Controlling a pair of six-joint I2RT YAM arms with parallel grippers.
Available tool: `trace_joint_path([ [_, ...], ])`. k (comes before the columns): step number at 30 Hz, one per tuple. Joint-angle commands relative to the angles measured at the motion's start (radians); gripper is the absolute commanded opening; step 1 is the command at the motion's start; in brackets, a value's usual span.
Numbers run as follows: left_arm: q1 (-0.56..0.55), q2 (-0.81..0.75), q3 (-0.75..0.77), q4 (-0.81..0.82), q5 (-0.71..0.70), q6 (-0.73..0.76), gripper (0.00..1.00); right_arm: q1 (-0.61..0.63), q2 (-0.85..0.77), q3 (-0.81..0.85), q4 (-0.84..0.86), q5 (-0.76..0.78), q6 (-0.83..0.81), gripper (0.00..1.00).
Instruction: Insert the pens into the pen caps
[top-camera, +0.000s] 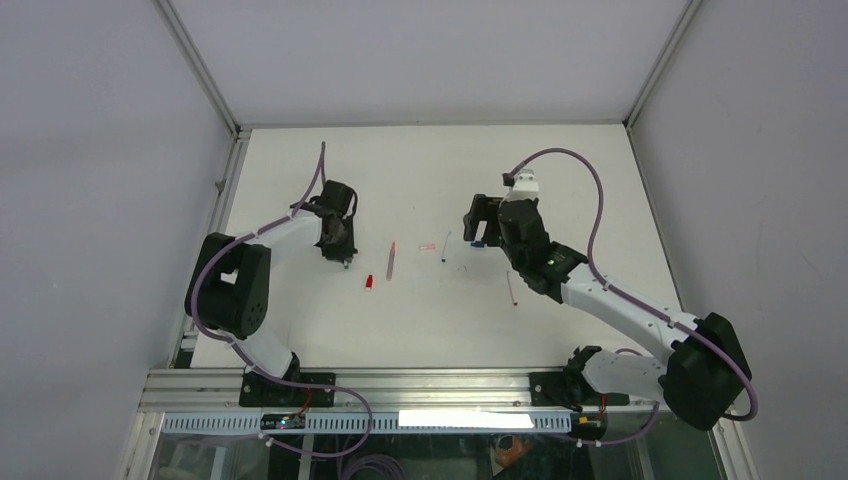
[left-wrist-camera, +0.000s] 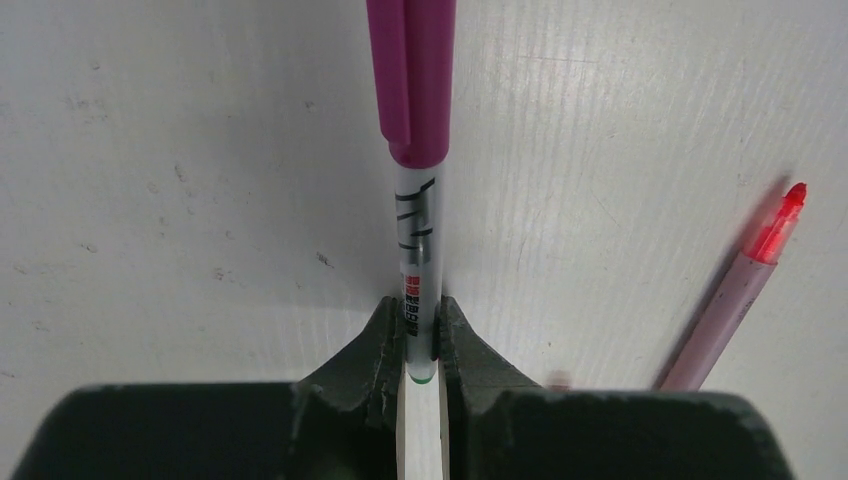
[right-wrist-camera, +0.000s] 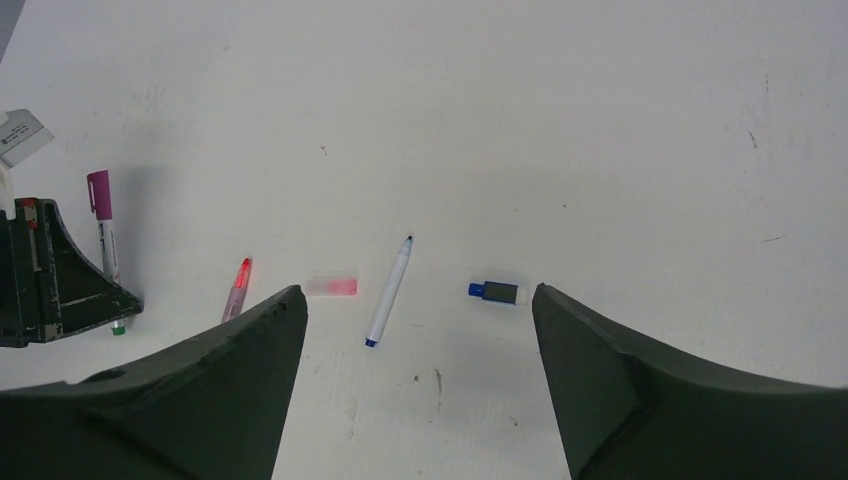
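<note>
My left gripper (left-wrist-camera: 422, 312) is shut on the end of a white pen (left-wrist-camera: 418, 240) that wears a magenta cap (left-wrist-camera: 410, 70); it holds the pen close over the table at the left (top-camera: 343, 255). A pale red-pink pen (left-wrist-camera: 735, 300) with a red tip lies to its right, and a red cap (top-camera: 369, 283) lies near it. My right gripper (right-wrist-camera: 418, 300) is open and empty above the table (top-camera: 480, 222). Below it lie a white pen (right-wrist-camera: 389, 292) with blue ends, a blue cap (right-wrist-camera: 494, 292) and a pale pink cap (right-wrist-camera: 332, 287).
Another thin red pen (top-camera: 512, 288) lies on the table beside my right forearm. The white table (top-camera: 420, 160) is fenced by an aluminium frame (top-camera: 236, 135) and grey walls. Purple cables (top-camera: 585, 175) loop over both arms.
</note>
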Motion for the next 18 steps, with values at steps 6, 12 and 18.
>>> trace_joint_path([
  [6, 0.03, 0.036, 0.022, -0.05, 0.072, -0.059, 0.19, -0.003, 0.044, 0.059, 0.023, -0.045, 0.029, 0.85],
  [12, 0.039, 0.019, -0.006, -0.051, 0.073, -0.076, 0.37, -0.001, 0.124, 0.107, 0.001, -0.111, 0.024, 0.8],
  [18, 0.041, -0.012, -0.036, -0.051, 0.06, -0.097, 0.47, -0.002, 0.214, 0.186, -0.073, -0.13, 0.056, 0.79],
])
